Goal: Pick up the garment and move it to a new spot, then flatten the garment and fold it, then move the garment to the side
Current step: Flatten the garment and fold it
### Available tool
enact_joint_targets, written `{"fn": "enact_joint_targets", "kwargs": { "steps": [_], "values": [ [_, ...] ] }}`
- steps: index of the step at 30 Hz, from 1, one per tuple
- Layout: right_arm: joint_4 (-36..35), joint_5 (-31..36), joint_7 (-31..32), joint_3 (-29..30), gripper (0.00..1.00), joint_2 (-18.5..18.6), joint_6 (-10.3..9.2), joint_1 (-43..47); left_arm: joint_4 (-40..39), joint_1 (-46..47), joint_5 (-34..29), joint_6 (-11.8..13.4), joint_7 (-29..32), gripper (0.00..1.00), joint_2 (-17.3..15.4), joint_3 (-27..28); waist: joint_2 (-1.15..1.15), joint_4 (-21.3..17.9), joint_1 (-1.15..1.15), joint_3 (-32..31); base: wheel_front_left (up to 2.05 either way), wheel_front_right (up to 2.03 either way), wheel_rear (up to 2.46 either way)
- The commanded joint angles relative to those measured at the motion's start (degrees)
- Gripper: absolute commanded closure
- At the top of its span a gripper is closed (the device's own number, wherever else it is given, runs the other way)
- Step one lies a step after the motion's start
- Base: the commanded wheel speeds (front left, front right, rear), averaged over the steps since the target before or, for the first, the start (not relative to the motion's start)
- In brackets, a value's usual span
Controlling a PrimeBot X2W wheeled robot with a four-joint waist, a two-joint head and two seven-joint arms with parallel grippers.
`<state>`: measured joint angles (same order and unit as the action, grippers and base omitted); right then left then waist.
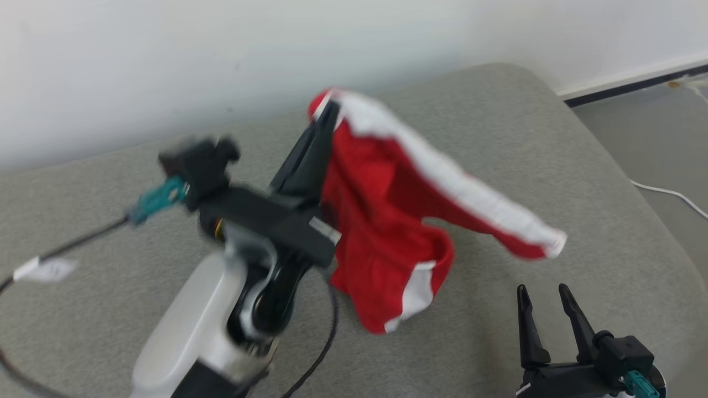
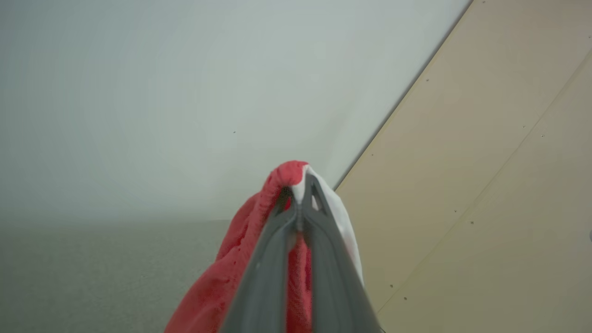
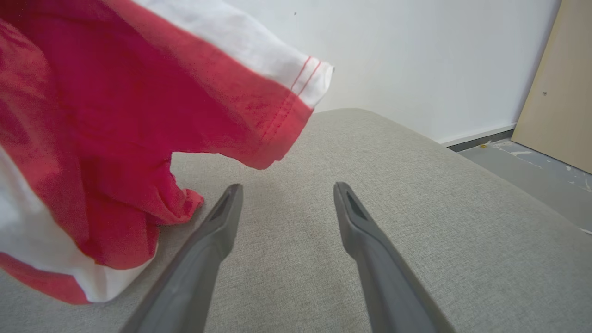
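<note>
Above the middle of the grey cushion (image 1: 553, 138), toward its back edge, the red and white garment (image 1: 387, 221) is held up by the left gripper (image 1: 331, 108). Both fingers are seen pressed together on a bunched fold at the top of the cloth; in the left wrist view red fabric is draped over the fingertips (image 2: 319, 196) and hangs down on either side of them. One white-banded sleeve is flung out toward the cushion's right edge, blurred; the rest hangs below the grip, with a white-trimmed hem lowest. Whether that hem touches the cushion cannot be told.

Right gripper (image 1: 542, 290) noted near the front right corner, fingers spread apart with nothing between them, well above bare fabric and apart from the garment, which hangs to its left.

A black cable (image 1: 326, 342) is looped beside the left forearm. White wall (image 1: 166, 55) behind the back edge; grey floor (image 1: 652, 127) past the right edge
</note>
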<state>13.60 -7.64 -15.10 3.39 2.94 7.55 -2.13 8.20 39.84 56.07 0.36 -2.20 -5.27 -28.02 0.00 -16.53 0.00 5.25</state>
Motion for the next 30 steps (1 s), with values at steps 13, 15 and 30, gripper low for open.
{"fn": "enact_joint_targets", "kwargs": {
  "steps": [13,15,30],
  "values": [
    [-0.81,1.55,-0.09,-0.75,0.0,-0.08,-0.13,-0.74,-3.57,-30.99,3.27,7.5,-2.9,1.0,-10.07,4.54,0.0,10.57,0.0,2.08,0.0,0.0,0.0],
    [-0.96,1.66,-0.09,-1.0,0.0,-0.11,-0.13,-1.11,-2.7,-31.76,3.39,7.74,-3.52,1.0,-9.71,4.7,0.0,10.87,0.0,2.43,0.0,0.0,0.0],
    [-1.16,2.0,-0.09,0.47,0.0,-0.11,-0.13,-2.14,4.36,-30.64,1.19,8.69,-7.81,0.0,-9.56,5.53,0.0,10.64,0.0,2.79,0.0,0.0,0.0]
  ]
}}
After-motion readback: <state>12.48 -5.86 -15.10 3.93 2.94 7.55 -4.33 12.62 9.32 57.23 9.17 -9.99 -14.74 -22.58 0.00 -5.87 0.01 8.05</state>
